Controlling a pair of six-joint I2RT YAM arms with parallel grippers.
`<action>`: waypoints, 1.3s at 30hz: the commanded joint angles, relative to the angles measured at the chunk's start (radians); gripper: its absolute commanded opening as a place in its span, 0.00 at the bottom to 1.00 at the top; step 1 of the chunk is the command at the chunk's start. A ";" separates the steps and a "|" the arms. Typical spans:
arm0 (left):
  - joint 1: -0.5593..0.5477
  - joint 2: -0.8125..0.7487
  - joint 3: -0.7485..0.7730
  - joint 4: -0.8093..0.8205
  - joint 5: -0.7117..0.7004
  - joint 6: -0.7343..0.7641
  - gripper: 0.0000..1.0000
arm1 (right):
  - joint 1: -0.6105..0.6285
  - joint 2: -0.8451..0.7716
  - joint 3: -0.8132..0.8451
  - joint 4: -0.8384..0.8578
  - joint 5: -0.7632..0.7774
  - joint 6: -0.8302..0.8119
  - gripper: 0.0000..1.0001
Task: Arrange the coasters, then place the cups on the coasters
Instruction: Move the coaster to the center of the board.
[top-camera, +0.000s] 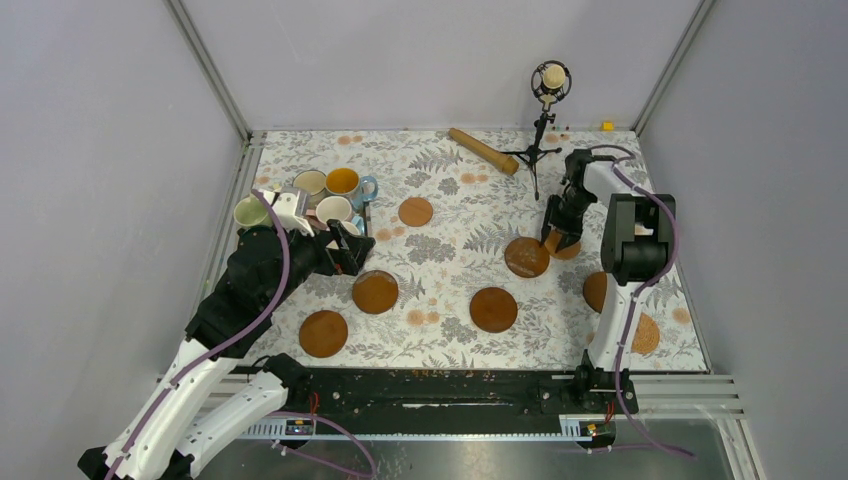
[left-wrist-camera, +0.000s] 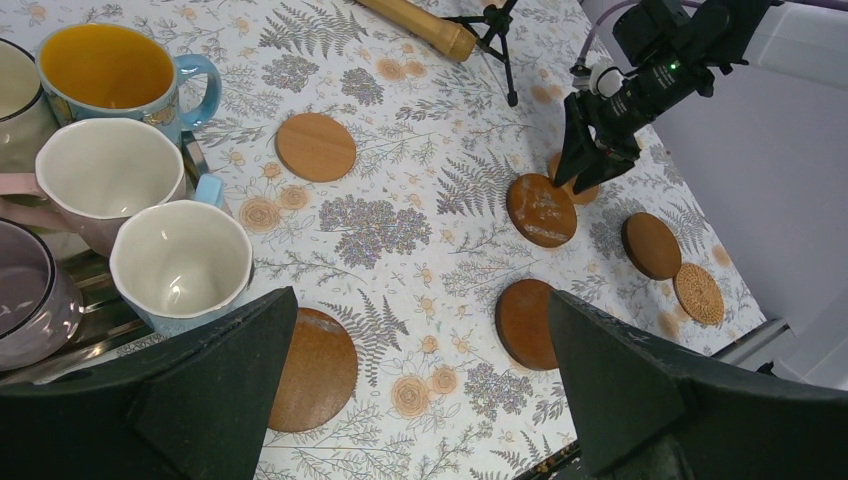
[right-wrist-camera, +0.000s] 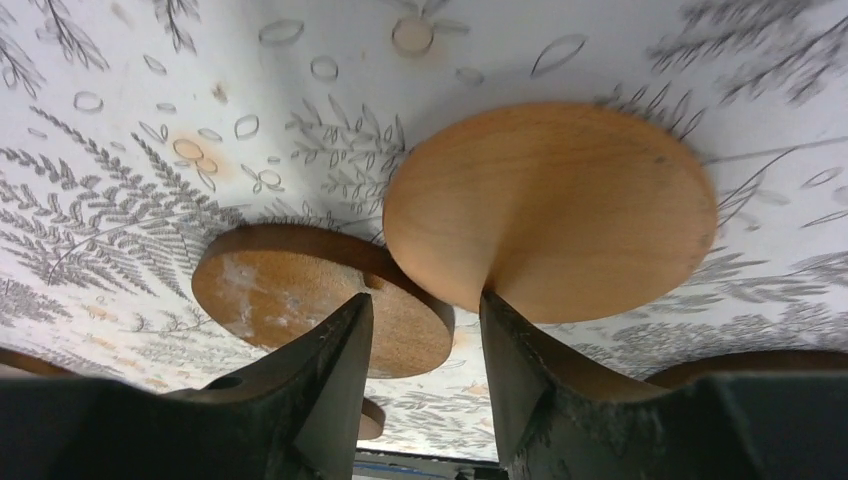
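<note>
Tan coaster (right-wrist-camera: 550, 210) is seen at the right fingers (right-wrist-camera: 330, 380), on the right half of the tabletop (top-camera: 450, 180), its rim overlapping a dark coaster (right-wrist-camera: 290, 285). It is judged light, stiff, thin and smooth-faced, so slip is likely if it is pinched on the flat. It is best taken across the rim with one edge tipped up. Right fingers are partly closed with a narrow gap between them. The rim meets the inner edge of one finger, but whether it is actually clamped cannot be told. Six other coasters (top-camera: 493, 309) are scattered flat over the near and middle tabletop, mostly apart, not yet lined up. Cups (left-wrist-camera: 180, 265) are bunched at the far left on a metal rack (left-wrist-camera: 100, 335), mouths up, every visible interior empty. Being ceramic, they are judged heavier and chip-prone, and are best taken by the wall or handle. Left fingers (left-wrist-camera: 200, 400) are spread fully just beside the cups, nothing between them.
</note>
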 joint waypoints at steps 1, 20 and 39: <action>-0.004 -0.007 0.014 0.050 0.012 -0.001 0.99 | 0.031 -0.084 -0.093 0.055 -0.118 0.062 0.50; -0.006 0.007 0.016 0.054 0.036 -0.010 0.99 | 0.131 -0.214 -0.171 0.253 -0.120 0.244 0.55; -0.011 0.005 0.011 0.054 0.015 0.000 0.99 | -0.026 -0.032 0.198 0.074 0.392 -0.121 0.56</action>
